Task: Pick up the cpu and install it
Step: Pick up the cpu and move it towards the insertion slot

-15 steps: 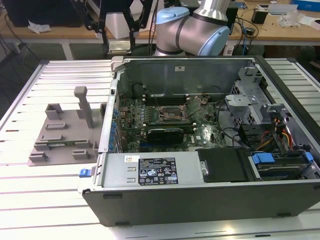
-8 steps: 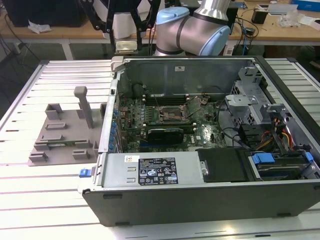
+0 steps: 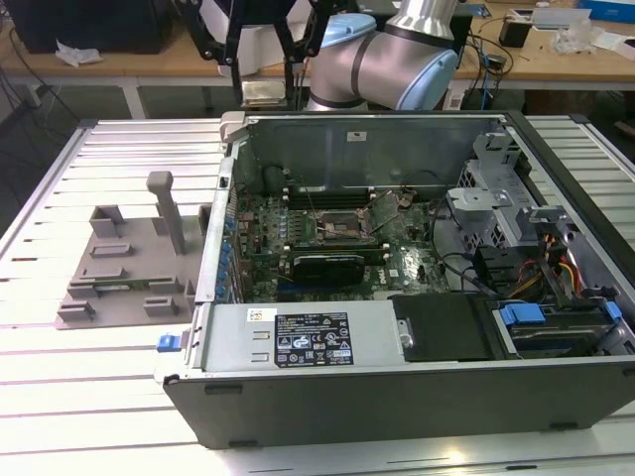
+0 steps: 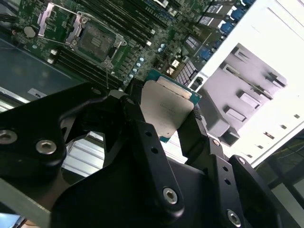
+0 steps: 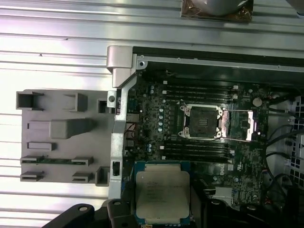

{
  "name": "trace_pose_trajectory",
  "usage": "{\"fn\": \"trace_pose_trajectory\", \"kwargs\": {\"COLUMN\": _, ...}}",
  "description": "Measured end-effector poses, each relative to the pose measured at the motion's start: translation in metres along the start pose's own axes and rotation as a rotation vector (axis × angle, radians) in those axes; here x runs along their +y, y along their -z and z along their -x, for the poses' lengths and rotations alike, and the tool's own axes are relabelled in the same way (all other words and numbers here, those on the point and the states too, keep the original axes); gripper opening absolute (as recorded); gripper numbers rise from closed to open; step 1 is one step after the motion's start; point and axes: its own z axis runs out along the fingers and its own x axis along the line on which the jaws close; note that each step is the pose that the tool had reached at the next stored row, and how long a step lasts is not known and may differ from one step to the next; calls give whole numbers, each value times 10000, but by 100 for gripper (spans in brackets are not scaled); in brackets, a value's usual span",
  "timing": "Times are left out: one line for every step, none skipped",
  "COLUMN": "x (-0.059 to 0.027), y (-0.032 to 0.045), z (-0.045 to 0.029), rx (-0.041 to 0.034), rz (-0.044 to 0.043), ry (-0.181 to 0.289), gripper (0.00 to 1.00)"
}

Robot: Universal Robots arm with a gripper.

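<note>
The claw (image 4: pixel 166 102) is clamped on the cpu (image 4: pixel 166 107), its two fingers (image 4: pixel 137 118) pressing opposite edges so the chip sits right between the tips. In the exterior view the cpu (image 3: pixel 260 94) hangs in the air at about eleven o'clock from the open socket (image 3: pixel 342 226), above the case (image 3: pixel 397 387). The chip lies flat, parallel to the board, with its metal lid facing up. It is square, so it has no long axis to tell.
</note>
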Motion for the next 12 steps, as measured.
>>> {"fn": "trace_pose_trajectory", "kwargs": {"x": -1, "y": 0, "z": 16, "rx": 1, "rz": 0, "ry": 0, "gripper": 54}}
{"fn": "trace_pose_trajectory", "kwargs": {"x": -2, "y": 0, "z": 33, "rx": 1, "rz": 0, "ry": 0, "gripper": 54}}
{"fn": "trace_pose_trajectory", "kwargs": {"x": -3, "y": -1, "z": 55, "rx": 1, "rz": 0, "ry": 1, "gripper": 54}}
{"fn": "trace_pose_trajectory", "kwargs": {"x": -4, "y": -1, "z": 69, "rx": 1, "rz": 0, "ry": 0, "gripper": 54}}
{"fn": "trace_pose_trajectory", "kwargs": {"x": -4, "y": -1, "z": 86, "rx": 2, "rz": -1, "ry": 0, "gripper": 54}}
{"fn": "trace_pose_trajectory", "kwargs": {"x": -5, "y": -1, "z": 98, "rx": 1, "rz": -1, "ry": 0, "gripper": 54}}
{"fn": "trace_pose_trajectory", "kwargs": {"x": -6, "y": -1, "z": 110, "rx": 2, "rz": 0, "ry": 0, "gripper": 54}}
{"fn": "trace_pose_trajectory", "kwargs": {"x": -7, "y": -2, "z": 133, "rx": 2, "rz": 0, "ry": 0, "gripper": 54}}
{"fn": "trace_pose_trajectory", "kwargs": {"x": -8, "y": -2, "z": 146, "rx": 3, "rz": 0, "ry": 0, "gripper": 54}}
{"fn": "trace_pose_trajectory", "kwargs": {"x": -9, "y": -2, "z": 162, "rx": 3, "rz": 0, "ry": 1, "gripper": 54}}
{"fn": "trace_pose_trajectory", "kwargs": {"x": -10, "y": -3, "z": 186, "rx": 3, "rz": 0, "ry": 1, "gripper": 54}}
{"fn": "trace_pose_trajectory", "kwargs": {"x": -11, "y": -3, "z": 213, "rx": 4, "rz": 0, "ry": 0, "gripper": 54}}
